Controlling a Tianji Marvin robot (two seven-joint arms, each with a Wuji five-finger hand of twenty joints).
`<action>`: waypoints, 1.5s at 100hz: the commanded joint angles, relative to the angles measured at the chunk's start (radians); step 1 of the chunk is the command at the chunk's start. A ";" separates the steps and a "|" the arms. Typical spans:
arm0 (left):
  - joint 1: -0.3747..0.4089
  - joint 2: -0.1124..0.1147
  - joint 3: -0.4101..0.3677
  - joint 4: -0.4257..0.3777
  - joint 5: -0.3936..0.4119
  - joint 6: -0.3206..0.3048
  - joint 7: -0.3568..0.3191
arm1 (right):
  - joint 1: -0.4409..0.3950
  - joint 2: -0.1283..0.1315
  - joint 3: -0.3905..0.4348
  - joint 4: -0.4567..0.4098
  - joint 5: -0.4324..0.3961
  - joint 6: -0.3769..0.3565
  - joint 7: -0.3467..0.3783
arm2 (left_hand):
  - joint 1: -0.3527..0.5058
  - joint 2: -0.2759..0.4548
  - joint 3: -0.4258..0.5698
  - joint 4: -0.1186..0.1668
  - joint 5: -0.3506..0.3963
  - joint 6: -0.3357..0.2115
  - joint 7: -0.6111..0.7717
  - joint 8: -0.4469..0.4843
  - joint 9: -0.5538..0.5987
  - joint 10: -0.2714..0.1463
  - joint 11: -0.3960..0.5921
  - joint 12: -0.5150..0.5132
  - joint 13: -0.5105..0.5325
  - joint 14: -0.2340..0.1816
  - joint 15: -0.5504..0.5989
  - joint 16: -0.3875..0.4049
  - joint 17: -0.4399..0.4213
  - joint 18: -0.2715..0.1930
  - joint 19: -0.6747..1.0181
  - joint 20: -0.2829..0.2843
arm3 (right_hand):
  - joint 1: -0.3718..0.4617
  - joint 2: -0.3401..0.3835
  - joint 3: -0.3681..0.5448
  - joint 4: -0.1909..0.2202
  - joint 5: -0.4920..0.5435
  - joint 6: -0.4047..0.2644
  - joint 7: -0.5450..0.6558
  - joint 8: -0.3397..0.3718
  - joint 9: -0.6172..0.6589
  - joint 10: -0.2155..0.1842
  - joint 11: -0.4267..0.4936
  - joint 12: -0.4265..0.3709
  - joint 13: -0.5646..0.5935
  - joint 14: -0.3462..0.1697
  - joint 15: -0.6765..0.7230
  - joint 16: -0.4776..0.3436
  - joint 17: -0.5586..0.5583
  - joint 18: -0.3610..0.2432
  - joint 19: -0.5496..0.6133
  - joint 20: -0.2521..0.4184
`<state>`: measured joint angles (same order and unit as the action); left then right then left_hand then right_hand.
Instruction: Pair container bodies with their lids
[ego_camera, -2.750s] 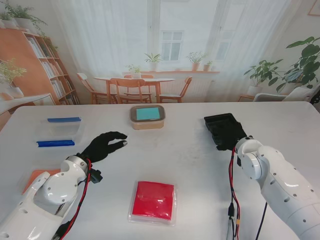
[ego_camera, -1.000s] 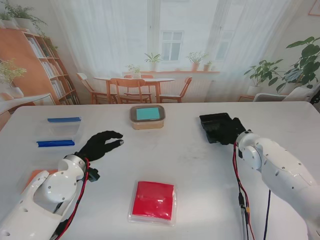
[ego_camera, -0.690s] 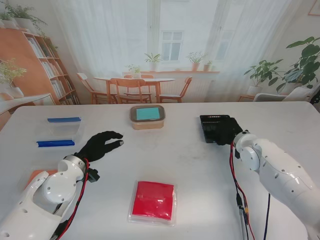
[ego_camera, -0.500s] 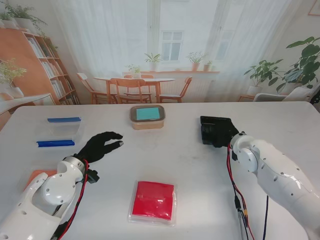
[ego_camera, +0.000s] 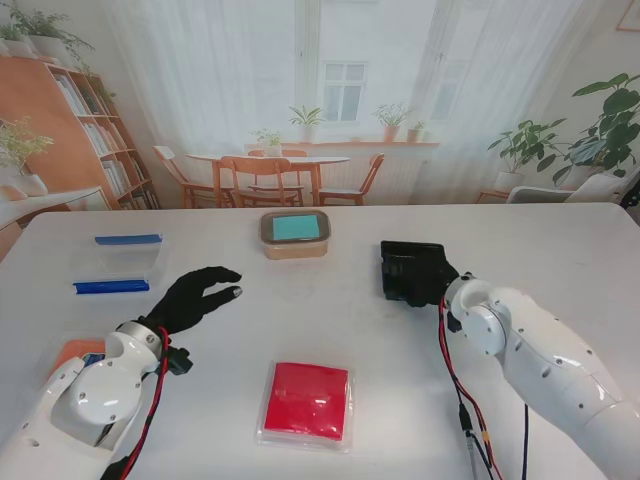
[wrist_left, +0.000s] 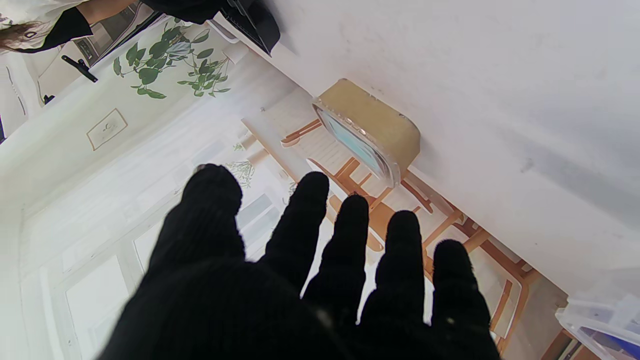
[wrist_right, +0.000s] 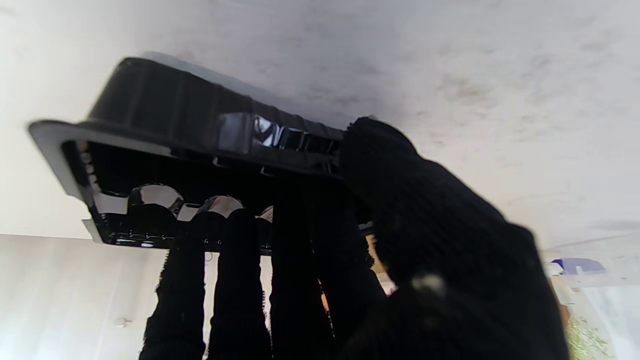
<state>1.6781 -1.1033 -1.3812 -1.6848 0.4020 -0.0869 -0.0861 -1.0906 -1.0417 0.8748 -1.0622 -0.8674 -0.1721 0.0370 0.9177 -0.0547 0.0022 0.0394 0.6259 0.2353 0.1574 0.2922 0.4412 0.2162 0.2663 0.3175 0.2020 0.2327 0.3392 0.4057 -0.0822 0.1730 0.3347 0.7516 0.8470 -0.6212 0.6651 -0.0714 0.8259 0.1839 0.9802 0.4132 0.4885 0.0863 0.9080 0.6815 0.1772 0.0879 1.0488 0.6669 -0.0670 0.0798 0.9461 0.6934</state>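
The right hand (ego_camera: 432, 282) grips the black tray (ego_camera: 408, 268), thumb on its outer wall and 4 fingers inside, and over the last 3 seconds has carried it left from the table's right side toward the middle, just clear of the surface. The left hand (ego_camera: 196, 297) has stayed hovering with fingers spread, empty. The tray seems headed for the red lid (ego_camera: 306, 401) nearer to me.

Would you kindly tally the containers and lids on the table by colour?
Black plastic tray: 1
Red flat lid: 1
Blue-clipped clear container: 1
Tan box with teal lid: 1
Orange flat piece: 1
Total: 5
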 joint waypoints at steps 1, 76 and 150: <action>0.014 -0.001 -0.002 -0.009 0.000 -0.007 0.002 | -0.014 -0.006 0.000 -0.027 0.007 -0.007 0.021 | -0.036 0.021 -0.022 -0.018 -0.013 -0.025 -0.011 -0.004 -0.017 -0.019 -0.013 -0.009 -0.028 -0.021 -0.029 -0.009 -0.015 -0.010 -0.024 0.015 | 0.045 -0.038 0.023 -0.023 0.033 -0.006 0.017 0.014 0.032 0.013 0.014 0.014 0.014 -0.003 0.017 0.015 -0.003 -0.020 0.025 0.015; 0.092 0.001 -0.038 -0.087 -0.005 -0.025 -0.003 | -0.010 -0.034 -0.100 -0.142 0.139 0.008 0.083 | -0.037 0.021 -0.022 -0.019 -0.012 -0.027 -0.011 -0.003 -0.016 -0.019 -0.015 -0.009 -0.028 -0.023 -0.032 -0.010 -0.016 -0.009 -0.033 0.020 | 0.049 -0.066 0.034 -0.026 0.058 0.011 0.013 0.010 0.071 0.031 -0.007 0.017 0.038 0.013 0.017 0.017 -0.005 -0.008 0.050 0.009; 0.142 0.002 -0.070 -0.132 -0.003 -0.049 -0.002 | 0.106 -0.112 -0.300 -0.096 0.312 0.097 0.055 | -0.038 0.020 -0.022 -0.019 -0.012 -0.026 -0.012 -0.003 -0.014 -0.020 -0.016 -0.009 -0.026 -0.022 -0.034 -0.010 -0.015 -0.008 -0.036 0.024 | 0.052 -0.076 0.040 -0.027 0.062 0.026 0.013 0.008 0.077 0.043 -0.016 0.022 0.038 0.024 0.017 0.017 -0.008 -0.003 0.055 0.000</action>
<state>1.8099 -1.1018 -1.4503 -1.8143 0.3986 -0.1323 -0.0866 -0.9957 -1.1316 0.5822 -1.1630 -0.5603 -0.0813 0.0832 0.9177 -0.0547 0.0022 0.0395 0.6261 0.2353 0.1574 0.2922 0.4412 0.2163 0.2663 0.3174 0.2020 0.2327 0.3286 0.4056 -0.0848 0.1729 0.3219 0.7638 0.8581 -0.6717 0.6820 -0.0720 0.8385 0.2000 0.9777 0.4138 0.5524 0.1149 0.8920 0.6923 0.2054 0.1056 1.0608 0.6806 -0.0707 0.0800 0.9771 0.7021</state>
